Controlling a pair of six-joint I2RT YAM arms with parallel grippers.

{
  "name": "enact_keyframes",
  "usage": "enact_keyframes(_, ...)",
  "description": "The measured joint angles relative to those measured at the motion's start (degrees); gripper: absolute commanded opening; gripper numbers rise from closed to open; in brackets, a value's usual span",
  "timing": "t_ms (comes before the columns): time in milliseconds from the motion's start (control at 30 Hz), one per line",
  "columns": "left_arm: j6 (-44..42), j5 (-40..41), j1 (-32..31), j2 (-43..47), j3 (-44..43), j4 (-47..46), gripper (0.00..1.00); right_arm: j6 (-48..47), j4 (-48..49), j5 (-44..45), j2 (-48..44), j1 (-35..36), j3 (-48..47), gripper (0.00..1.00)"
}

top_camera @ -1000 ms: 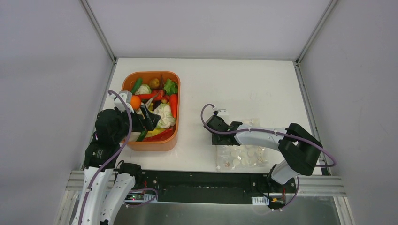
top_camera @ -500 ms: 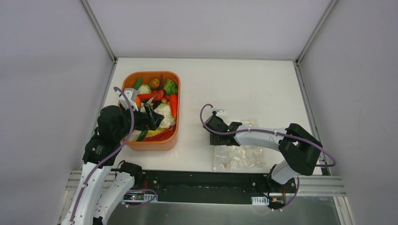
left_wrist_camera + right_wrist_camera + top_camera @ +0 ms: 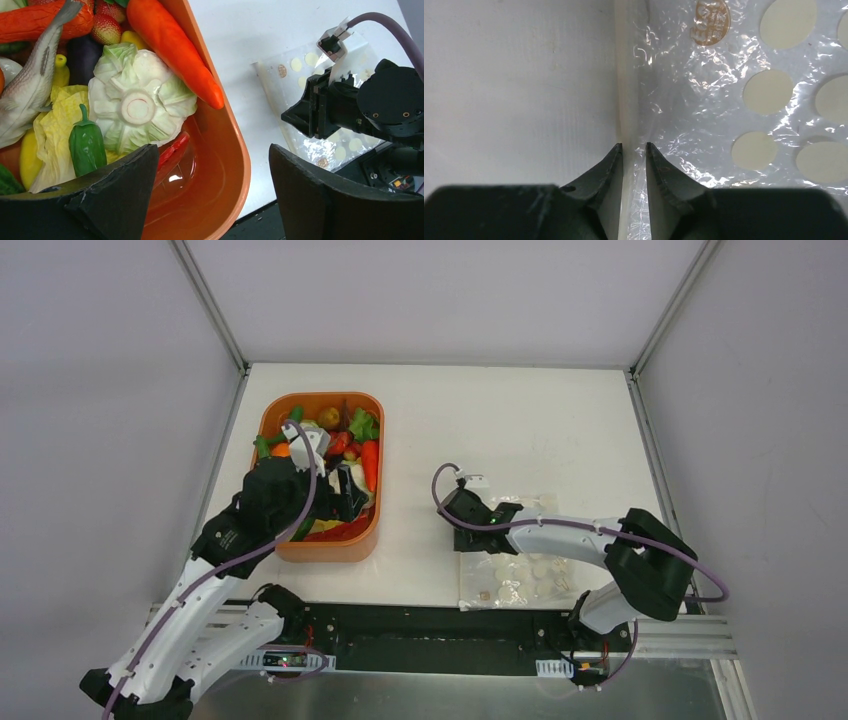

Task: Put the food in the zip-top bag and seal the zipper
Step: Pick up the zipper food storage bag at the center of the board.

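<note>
The food lies in an orange tub (image 3: 330, 550): a whitish-green cabbage (image 3: 137, 105), an orange carrot (image 3: 172, 50), a green pepper (image 3: 86, 145), a fish (image 3: 35, 85) and other pieces. My left gripper (image 3: 345, 490) hangs over the tub's near right part, open wide and empty (image 3: 215, 200). The zip-top bag (image 3: 525, 575), clear with white dots, lies flat on the table right of the tub. My right gripper (image 3: 468, 532) is at the bag's left edge. In the right wrist view its jaws (image 3: 634, 146) are closing on the zipper (image 3: 626, 75), the thin strip running between them.
The white table (image 3: 500, 430) is walled by grey panels. The tub stands near the left wall. The bag's near end reaches the table's front edge, by the black rail (image 3: 440, 635). The right arm's wrist (image 3: 390, 100) shows in the left wrist view.
My left gripper has moved a little to the right over the tub. The right gripper and the bag have shifted only slightly.
</note>
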State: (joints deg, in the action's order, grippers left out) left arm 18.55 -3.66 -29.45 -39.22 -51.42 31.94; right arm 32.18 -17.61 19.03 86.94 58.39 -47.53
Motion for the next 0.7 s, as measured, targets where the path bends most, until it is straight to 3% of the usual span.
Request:
enact_keyframes(67, -0.1, 1.0, -1.2, -0.6, -0.3, 0.4, 0.82, 0.0, -0.3, 0.0, 0.0, 0.0, 0.4, 0.10)
enact_keyframes(200, -0.2, 1.7, -3.7, -2.1, -1.8, 0.5, 0.82, 0.1, -0.6, 0.0, -0.9, 0.0, 0.5, 0.00)
enact_keyframes(700, 1.0, 7.3, -20.6, -14.6, -4.5, -4.2, 0.81, 3.2, 2.8, 3.9, -20.5, -0.6, 6.2, 0.00)
